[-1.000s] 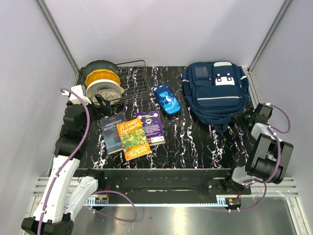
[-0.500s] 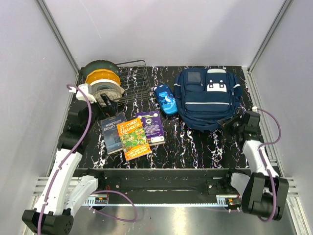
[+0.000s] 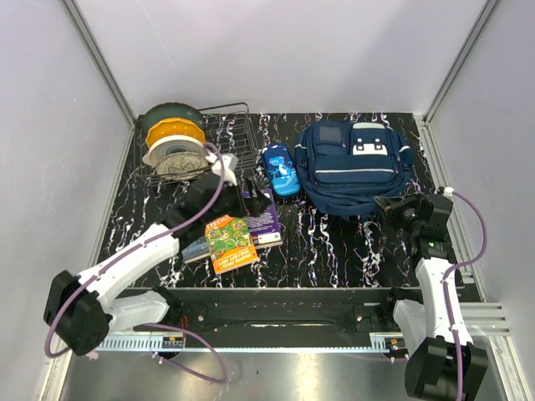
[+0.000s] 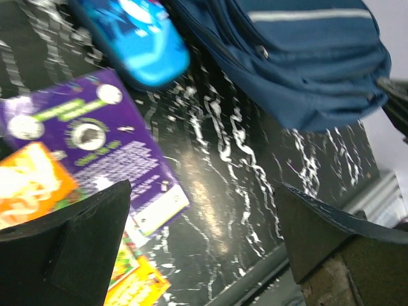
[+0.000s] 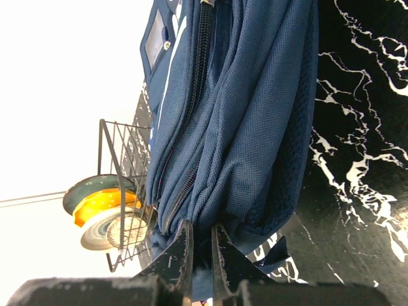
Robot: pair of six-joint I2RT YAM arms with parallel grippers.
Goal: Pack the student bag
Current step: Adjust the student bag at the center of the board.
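Observation:
The student bag [image 3: 355,163] is a navy backpack with white stripes lying flat at the back right of the table. My right gripper [image 3: 387,203] is shut on a fold of fabric at the bag's near edge. In the right wrist view the bag's [image 5: 242,115] cloth is bunched between the right gripper [image 5: 202,245] jaws. My left gripper [image 3: 256,197] hangs open over the books, left of the bag. The left wrist view has the left gripper [image 4: 201,236] holding nothing, with bare table between its fingers [image 4: 76,242] and the bag [image 4: 299,57] at the upper right.
A glossy blue pencil case [image 3: 280,170] lies just left of the bag. A purple book [image 3: 262,219], an orange book [image 3: 231,242] and a dark book [image 3: 194,248] partly under the left arm lie at centre left. A wire rack [image 3: 230,138] with plates and bowls stands at the back left.
The left arm has swung from beside the rack to over the books. The right gripper has dragged the bag leftward, close to the pencil case.

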